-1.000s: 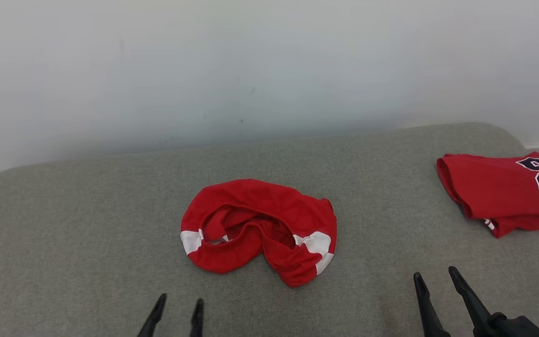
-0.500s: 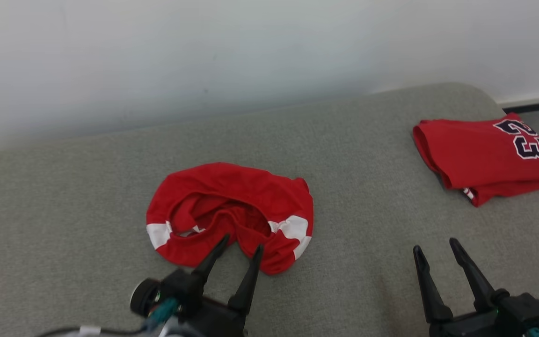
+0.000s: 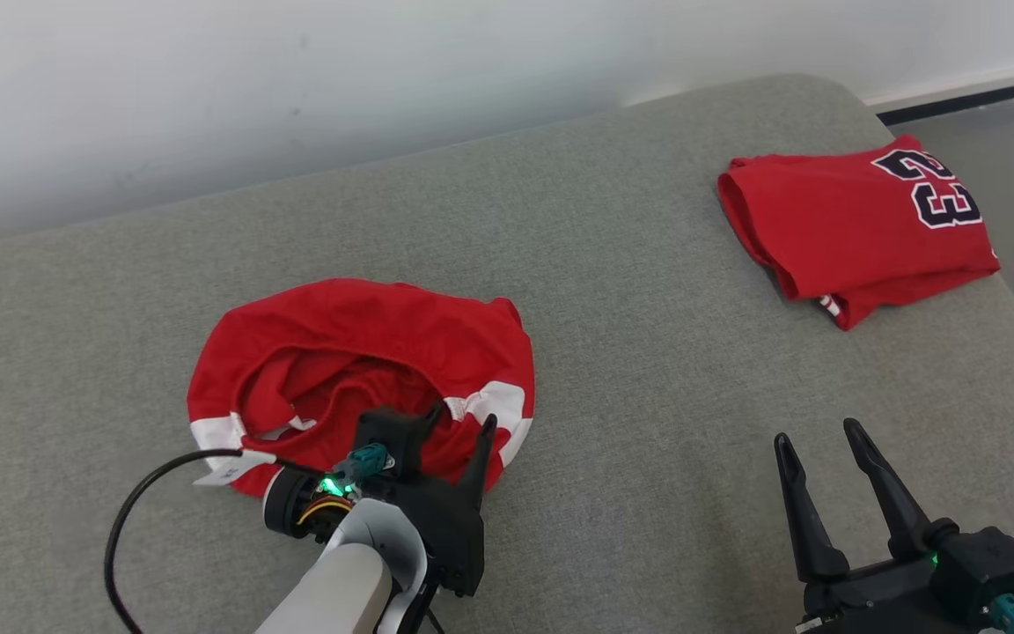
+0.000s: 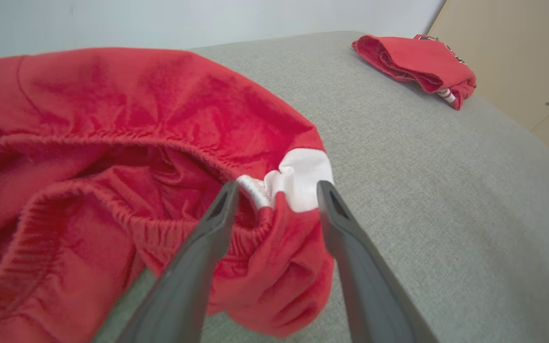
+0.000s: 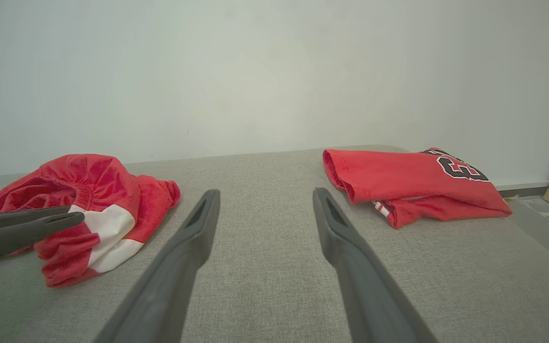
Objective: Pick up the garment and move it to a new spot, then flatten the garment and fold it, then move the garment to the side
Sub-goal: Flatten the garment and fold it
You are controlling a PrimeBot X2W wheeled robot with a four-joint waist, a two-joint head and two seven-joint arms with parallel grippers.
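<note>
– Left gripper (image 3: 463,418) has come forward: a second ago just its tips showed at the bottom of the head view, short of the garment (image 3: 340,335); now they're over its near edge. My head has tipped and turned too, so the whole picture shifted. The garment itself looks unmoved.

– Holding anything yet?

– No. My fingers (image 4: 188,267) stand wide, one on each side of a bunched fold where the waistband (image 4: 112,136) meets a white patch (image 4: 303,176). Cloth lies between them, not pinched. Right gripper (image 3: 815,431) is wide too and empty, over bare cushion (image 3: 648,370), well apart from both cloths.

– Where does that leave the task?

– At the very start, I'd say. The first pick-up is lined up and wants a close and a lift. The garment lies crumpled left of centre on the cushion, nothing flattened.

– How will it handle?

– It's soft red knit, limp, heaped in a ring, with the gathered waistband puckered inward. I'd expect it to sag and unroll when lifted, and one pinch may catch a single layer. The cushion is grey, coarse-woven and round-cornered, so likely some drag. Jersey (image 3: 850,229), red with dark numerals, lies folded at the far right.
</note>
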